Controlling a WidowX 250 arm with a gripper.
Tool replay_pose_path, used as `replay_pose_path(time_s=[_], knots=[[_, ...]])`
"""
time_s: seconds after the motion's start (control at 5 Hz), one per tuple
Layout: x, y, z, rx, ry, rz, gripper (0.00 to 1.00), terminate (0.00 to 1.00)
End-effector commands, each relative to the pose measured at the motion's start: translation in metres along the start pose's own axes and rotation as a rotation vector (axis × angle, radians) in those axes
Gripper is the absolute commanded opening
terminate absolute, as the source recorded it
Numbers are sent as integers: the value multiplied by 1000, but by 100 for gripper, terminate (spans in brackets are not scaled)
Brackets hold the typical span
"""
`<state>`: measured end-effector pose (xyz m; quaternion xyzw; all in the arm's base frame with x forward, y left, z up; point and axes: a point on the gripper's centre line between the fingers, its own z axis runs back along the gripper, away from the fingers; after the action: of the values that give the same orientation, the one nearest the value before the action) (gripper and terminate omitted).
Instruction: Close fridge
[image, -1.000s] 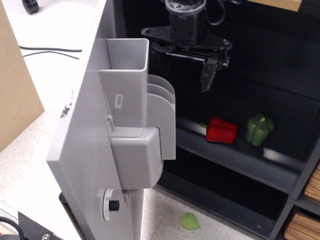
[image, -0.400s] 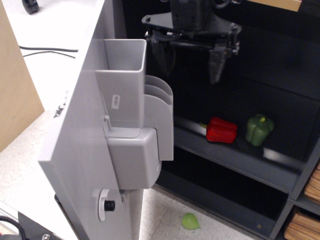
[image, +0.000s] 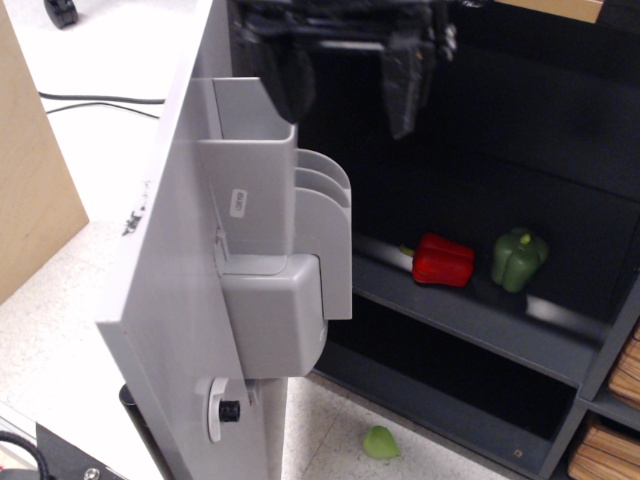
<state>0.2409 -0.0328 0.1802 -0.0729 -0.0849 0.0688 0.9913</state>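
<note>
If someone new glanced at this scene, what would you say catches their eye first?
Probably the light grey fridge door standing wide open in the foreground, its grey inner bins facing the cabinet. Next, the red pepper and green pepper on the dark shelf, with the gripper above, jaws spread apart.

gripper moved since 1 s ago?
Yes. The gripper went up and left against the red pepper, which stayed put on its shelf. Its jaws stayed open, and one finger now sits by the door bin.
</note>
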Motion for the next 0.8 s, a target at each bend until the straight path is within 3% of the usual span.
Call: replay_pose_path(time_s=[0.0, 0.6], knots=[[-25, 23, 42, 5, -9, 51, 100, 0], [-51, 55, 25, 106, -3, 105, 100, 0]])
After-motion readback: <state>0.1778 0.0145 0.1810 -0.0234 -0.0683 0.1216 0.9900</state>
